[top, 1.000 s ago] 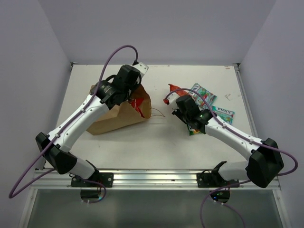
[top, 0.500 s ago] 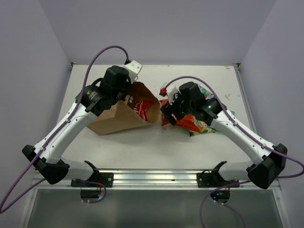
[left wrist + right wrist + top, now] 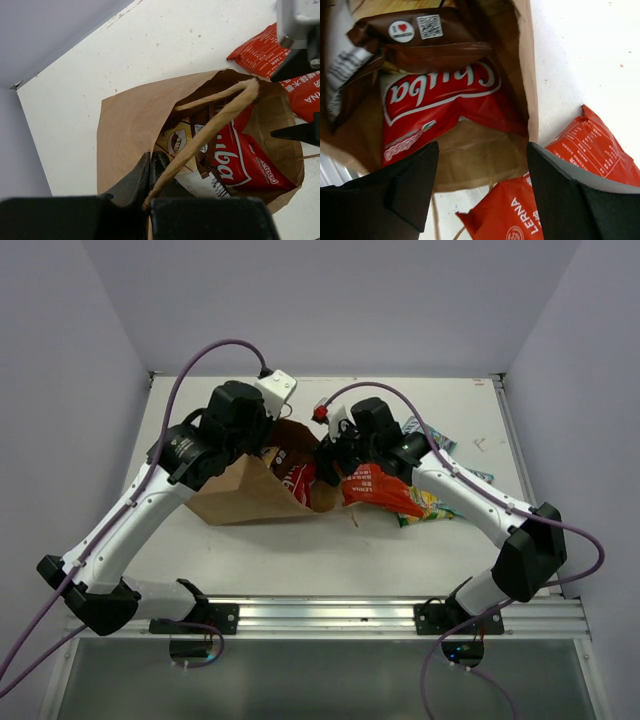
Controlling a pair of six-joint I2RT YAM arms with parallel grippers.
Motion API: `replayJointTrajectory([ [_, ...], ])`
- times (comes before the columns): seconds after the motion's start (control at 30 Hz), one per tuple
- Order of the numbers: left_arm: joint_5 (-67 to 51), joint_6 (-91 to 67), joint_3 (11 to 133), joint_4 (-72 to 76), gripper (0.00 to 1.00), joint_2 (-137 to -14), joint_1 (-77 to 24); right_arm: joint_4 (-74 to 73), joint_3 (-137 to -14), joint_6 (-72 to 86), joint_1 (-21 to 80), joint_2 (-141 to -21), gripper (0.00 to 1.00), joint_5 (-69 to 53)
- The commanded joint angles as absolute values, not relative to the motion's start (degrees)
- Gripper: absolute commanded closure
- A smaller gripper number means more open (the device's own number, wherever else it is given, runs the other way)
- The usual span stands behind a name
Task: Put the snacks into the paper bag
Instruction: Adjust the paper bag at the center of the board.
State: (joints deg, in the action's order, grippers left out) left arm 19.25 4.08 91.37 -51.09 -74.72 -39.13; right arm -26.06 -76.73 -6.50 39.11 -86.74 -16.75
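Paper bag point(image 3: 240, 495): brown kraft, laid on side, mouth opened toward right. Twisted handle point(image 3: 215, 117) bent in a loose loop over mouth. Inside, red-white packet point(image 3: 440, 100) seen flat on lower wall, brown-white packet point(image 3: 420, 40) seen deeper, partly overlapping it. Red-orange packet point(image 3: 378, 490) laid outside, just beside mouth, crumpled. Green-yellow packet point(image 3: 428, 508) partly covered by it.

Robot lab cell — white table point(image 3: 300, 550), plain walls point(image 3: 330, 300), aluminium rail point(image 3: 330, 612).
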Motion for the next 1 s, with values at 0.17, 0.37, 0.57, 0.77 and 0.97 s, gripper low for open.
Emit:
replayJointTrajectory([
  [0.17,18.4,3.8,92.7,-50.1,1.00,-70.8,-39.2,-10.4,-74.9,-4.0,39.9,-90.2,0.29,-10.2],
  [0.37,21.9,3.1,90.8,-51.2,1.00,-68.1,-39.2,-9.4,-78.3,-4.8,41.0,-96.0,0.66,-14.5],
  [0.57,26.8,2.3,86.7,-51.9,1.00,-66.1,-39.2,-12.6,-84.0,-6.8,43.4,-96.8,1.00,-13.5],
  [0.77,29.7,0.9,81.6,-48.4,1.00,-64.9,-39.2,-21.1,-96.0,-12.3,43.9,-95.2,1.00,-3.3],
  [0.97,25.8,-4.1,77.0,-41.3,0.99,-61.2,-39.3,-23.8,-106.3,-20.6,48.7,-94.5,1.00,6.7],
])
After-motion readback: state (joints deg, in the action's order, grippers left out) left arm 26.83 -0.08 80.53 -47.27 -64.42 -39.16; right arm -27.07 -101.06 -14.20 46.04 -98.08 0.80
